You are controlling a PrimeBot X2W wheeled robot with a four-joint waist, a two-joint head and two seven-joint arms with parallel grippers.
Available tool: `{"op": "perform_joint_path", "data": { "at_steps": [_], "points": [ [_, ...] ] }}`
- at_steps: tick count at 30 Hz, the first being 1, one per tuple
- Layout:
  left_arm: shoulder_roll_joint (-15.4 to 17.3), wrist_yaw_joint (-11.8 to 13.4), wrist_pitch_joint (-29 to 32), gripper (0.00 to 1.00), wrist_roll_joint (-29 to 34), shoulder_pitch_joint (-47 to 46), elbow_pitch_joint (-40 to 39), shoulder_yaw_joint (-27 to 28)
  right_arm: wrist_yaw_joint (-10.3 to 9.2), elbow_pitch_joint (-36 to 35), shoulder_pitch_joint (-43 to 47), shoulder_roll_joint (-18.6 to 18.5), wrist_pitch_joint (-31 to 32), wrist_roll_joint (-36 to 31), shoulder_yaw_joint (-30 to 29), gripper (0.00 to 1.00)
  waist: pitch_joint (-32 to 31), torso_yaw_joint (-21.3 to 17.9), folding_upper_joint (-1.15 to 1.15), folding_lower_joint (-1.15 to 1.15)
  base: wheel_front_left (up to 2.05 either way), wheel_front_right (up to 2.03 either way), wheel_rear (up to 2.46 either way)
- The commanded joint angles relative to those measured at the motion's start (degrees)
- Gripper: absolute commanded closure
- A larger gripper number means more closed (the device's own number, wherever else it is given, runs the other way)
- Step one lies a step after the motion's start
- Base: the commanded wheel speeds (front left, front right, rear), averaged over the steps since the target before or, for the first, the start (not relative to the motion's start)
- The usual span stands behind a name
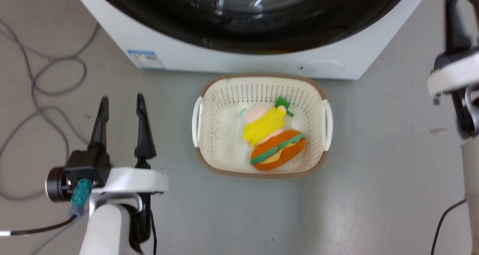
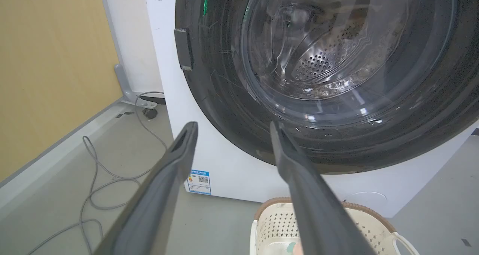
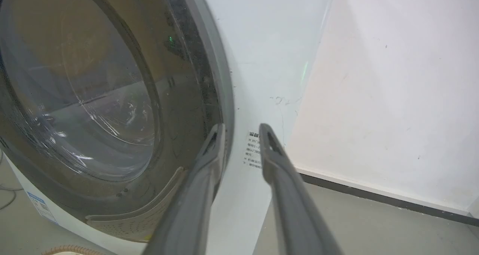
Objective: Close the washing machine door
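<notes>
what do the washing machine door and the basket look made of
The washing machine door has a glossy black ring, likely plastic, around a clear dome, glass or clear plastic; both carry sharp reflections. The basket looks like matte cream moulded plastic, judging by its perforated walls; its brown rim looks woven, material unclear.

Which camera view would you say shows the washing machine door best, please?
The left wrist view: the washing machine door faces it almost head-on, with most of its round face in frame. The right wrist view shows it obliquely from one side; the head view catches its lower arc.
</notes>
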Motion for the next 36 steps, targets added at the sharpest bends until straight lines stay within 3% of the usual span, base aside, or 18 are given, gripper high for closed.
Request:
{"op": "perform_joint_path", "data": {
  "at_steps": [1,19,36],
  "points": [
    [0.1,0.4,-0.2,0.00,0.5,1.4,0.4,0.4,-0.06,-2.1,2.6,0.9,-0.3,-0.6,-1.2,0.00,-3.1,-1.4,0.00,0.00,0.00,0.00,0.00],
    [0.1,1.5,-0.2,0.00,2.6,9.5,2.9,1.0,-0.06,-17.2,28.2,9.7,-0.3,-2.9,-8.0,0.00,-16.5,-4.9,0.00,0.00,0.00,0.00,0.00],
    [0.1,0.7,-0.2,0.00,3.0,15.9,2.5,0.0,-0.06,-21.3,45.6,11.1,-0.3,4.7,-2.5,0.00,-23.3,-5.3,0.00,0.00,0.00,0.00,0.00]
  ]
}}
